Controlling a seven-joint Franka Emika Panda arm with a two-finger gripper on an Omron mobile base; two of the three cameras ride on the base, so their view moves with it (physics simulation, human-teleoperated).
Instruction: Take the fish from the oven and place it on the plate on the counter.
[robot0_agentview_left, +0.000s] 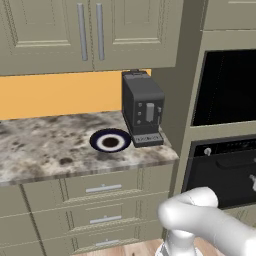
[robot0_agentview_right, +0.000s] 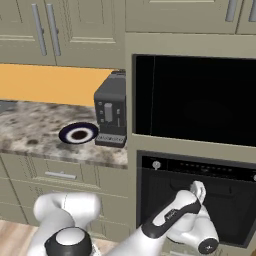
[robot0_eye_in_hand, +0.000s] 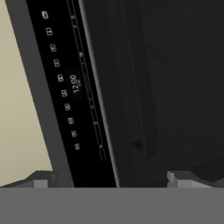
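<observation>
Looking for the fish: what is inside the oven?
The oven door is shut; its dark front hides the inside, so no fish or racks can be seen. The open fingers are in front of the door, still short of it.

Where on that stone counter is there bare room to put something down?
The counter lies bare from its left end up to the plate. The right end is crowded: the plate sits close beside the coffee machine.
</observation>
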